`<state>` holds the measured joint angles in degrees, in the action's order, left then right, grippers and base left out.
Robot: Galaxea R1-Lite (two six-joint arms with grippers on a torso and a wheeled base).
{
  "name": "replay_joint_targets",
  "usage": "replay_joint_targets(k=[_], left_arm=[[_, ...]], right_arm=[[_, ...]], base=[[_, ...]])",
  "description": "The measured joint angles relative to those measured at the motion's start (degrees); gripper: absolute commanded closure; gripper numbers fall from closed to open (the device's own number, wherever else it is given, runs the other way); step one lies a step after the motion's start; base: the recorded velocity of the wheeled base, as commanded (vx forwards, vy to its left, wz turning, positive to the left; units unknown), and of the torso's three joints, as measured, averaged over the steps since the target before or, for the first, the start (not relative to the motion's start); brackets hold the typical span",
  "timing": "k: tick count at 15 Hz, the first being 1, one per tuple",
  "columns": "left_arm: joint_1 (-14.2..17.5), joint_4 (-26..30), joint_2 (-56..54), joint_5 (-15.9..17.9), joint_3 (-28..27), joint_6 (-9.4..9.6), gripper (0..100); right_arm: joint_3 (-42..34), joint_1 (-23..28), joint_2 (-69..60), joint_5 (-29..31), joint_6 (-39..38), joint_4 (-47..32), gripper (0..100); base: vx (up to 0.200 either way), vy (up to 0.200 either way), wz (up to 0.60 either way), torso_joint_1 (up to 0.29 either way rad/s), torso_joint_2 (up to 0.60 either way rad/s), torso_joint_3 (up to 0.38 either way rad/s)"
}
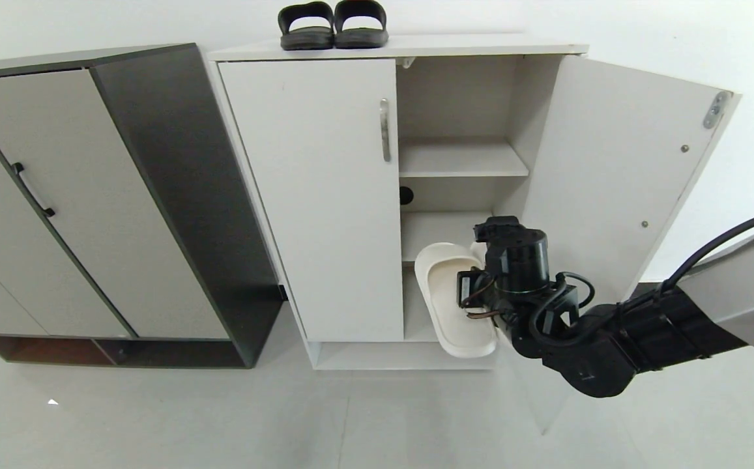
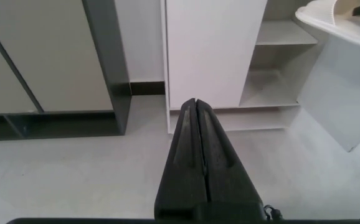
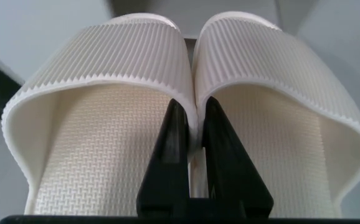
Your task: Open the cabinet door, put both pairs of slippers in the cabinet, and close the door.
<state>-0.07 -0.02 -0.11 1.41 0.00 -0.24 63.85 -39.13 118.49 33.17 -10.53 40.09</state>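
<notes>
My right gripper (image 1: 481, 260) is shut on a pair of white slippers (image 1: 449, 301), held in front of the white cabinet's (image 1: 324, 195) open right half, near its lower shelves. In the right wrist view the two fingers (image 3: 175, 140) pinch the inner edges of both white slippers (image 3: 105, 143) together. A pair of black slippers (image 1: 332, 25) rests on the cabinet top. The right door (image 1: 611, 169) is swung wide open; the left door stays closed. My left gripper (image 2: 196, 118) is shut and empty, well above the floor, facing the cabinet.
A grey and dark cabinet (image 1: 90, 208) with closed doors stands left of the white one. The open door is close beside my right arm. Bare floor (image 1: 220, 423) lies in front of both cabinets.
</notes>
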Motion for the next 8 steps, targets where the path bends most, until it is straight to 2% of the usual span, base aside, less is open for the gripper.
replay_joint_targets(k=[8], left_arm=[[0.00,-0.02,0.00,-0.02,0.00,0.17,100]], right_arm=[[2.74,0.85,4.17,2.99,-0.11,1.06,100]], base=[[0.000,0.000,0.00,0.000,0.00,0.000]])
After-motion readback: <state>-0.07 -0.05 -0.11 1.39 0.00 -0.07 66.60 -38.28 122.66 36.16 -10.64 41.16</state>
